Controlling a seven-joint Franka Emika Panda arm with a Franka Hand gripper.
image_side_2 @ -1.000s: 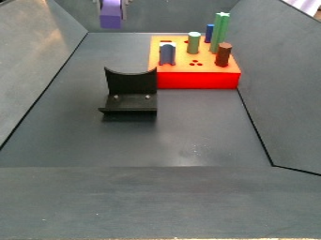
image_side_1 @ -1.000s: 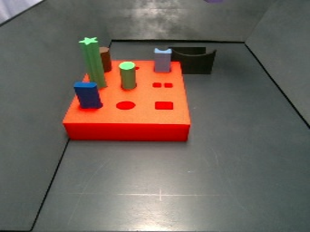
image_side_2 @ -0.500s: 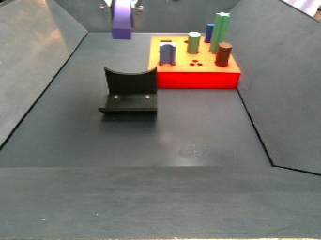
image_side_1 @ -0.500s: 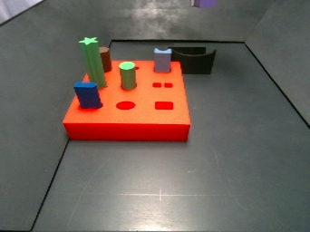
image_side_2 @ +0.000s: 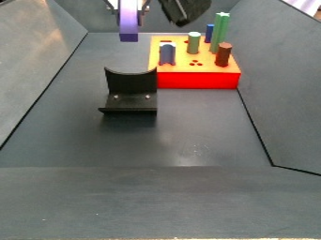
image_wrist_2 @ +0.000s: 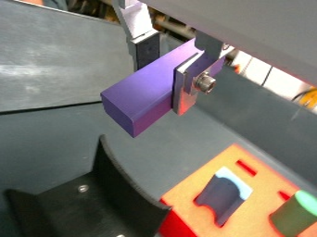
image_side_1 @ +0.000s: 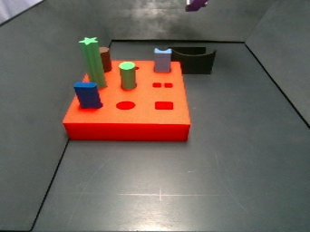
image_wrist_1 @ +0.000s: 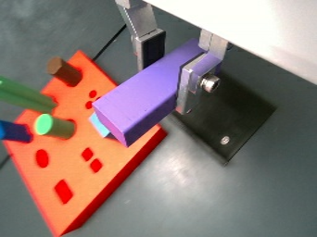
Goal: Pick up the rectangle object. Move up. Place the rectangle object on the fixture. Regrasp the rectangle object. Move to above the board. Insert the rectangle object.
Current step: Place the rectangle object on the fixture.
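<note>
The rectangle object (image_wrist_1: 146, 98) is a purple bar held crosswise between the silver fingers of my gripper (image_wrist_1: 173, 63), which is shut on it. The other wrist view shows the same hold, bar (image_wrist_2: 146, 94) in gripper (image_wrist_2: 168, 61). In a side view the bar (image_side_2: 128, 21) hangs high in the air, above and behind the black fixture (image_side_2: 129, 92). Only its tip (image_side_1: 197, 4) shows at the frame's upper edge in a side view. The fixture (image_side_1: 197, 60) stands behind the red board (image_side_1: 127, 122). Both show below the gripper, fixture (image_wrist_1: 233, 116) beside board (image_wrist_1: 77, 176).
On the board stand a tall green star peg (image_side_1: 91, 56), a green cylinder (image_side_1: 129, 75), a dark blue block (image_side_1: 87, 94), a brown peg (image_side_1: 105, 60) and a grey-blue peg (image_side_1: 162, 60). Dark sloping walls (image_side_2: 44, 84) ring the floor.
The gripper and the purple bar have come lower and shifted sideways, closer to the space over the fixture. More of the gripper body now shows in a side view.
</note>
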